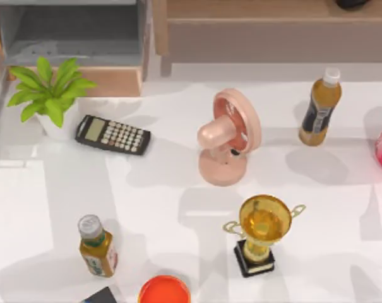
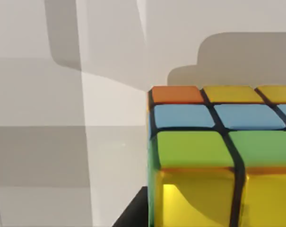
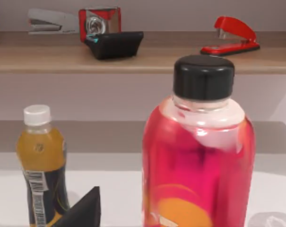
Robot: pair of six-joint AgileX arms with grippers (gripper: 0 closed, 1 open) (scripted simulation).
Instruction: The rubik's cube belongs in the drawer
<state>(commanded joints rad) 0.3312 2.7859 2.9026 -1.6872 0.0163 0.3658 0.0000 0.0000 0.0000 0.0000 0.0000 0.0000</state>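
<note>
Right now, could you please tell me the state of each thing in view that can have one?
drawer: pulled open, grey inside showing.
rubik's cube: close under the left wrist camera, not in the drawer.
pink fan: upright on its base.
trophy: upright.
calculator: lying flat.
white-capped bottle: capped, upright.
pink bottle: black cap on, upright.
red stapler: closed, on the shelf.

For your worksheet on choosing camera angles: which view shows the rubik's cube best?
The left wrist view: the rubik's cube sits close up, with orange, yellow, blue and green tiles divided by black lines. The top view and the right wrist view give nothing of it that I can make out.
</note>
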